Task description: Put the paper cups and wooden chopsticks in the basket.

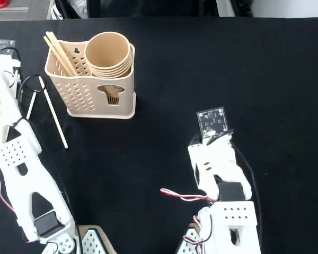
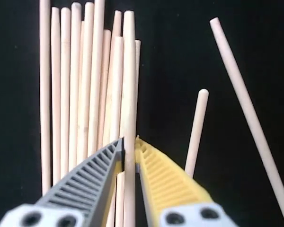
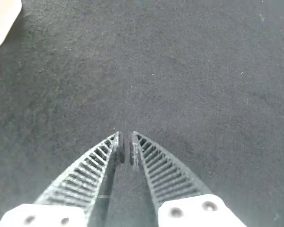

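Left gripper (image 2: 129,144) pinches one wooden chopstick (image 2: 128,71) from the pile (image 2: 80,71) on the table (image 1: 228,63) beside the basket (image 1: 90,103), which already holds the paper cups (image 1: 108,53); the next move is likely a lift over the rim. Right gripper (image 3: 125,146), all but closed and empty, hangs well apart

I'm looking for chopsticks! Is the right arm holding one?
No, the right arm's fingers pinch nothing, with just black table beneath.

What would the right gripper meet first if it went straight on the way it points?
Probably just the bare black table; the right gripper aims at open cloth, and the basket lies well off that line.
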`<action>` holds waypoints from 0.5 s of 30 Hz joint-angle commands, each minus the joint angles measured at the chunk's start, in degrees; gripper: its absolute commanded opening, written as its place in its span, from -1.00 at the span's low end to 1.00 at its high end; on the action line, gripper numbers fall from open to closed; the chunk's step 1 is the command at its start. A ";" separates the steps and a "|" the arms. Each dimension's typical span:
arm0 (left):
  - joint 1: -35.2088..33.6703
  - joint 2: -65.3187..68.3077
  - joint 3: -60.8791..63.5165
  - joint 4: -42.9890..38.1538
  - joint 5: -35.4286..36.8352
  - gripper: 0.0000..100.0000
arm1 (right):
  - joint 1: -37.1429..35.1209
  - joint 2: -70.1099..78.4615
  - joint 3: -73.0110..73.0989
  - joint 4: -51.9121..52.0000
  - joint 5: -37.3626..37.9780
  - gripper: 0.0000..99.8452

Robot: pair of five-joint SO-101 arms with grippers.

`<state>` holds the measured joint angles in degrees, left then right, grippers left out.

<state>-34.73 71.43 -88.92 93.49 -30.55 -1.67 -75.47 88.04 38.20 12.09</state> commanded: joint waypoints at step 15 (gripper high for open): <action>-2.86 -12.92 -5.85 7.65 13.89 -0.94 | -0.26 -0.84 -0.40 -1.14 0.44 -0.92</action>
<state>-35.25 64.22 -92.70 100.70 -21.14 -1.67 -75.47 88.04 38.20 12.09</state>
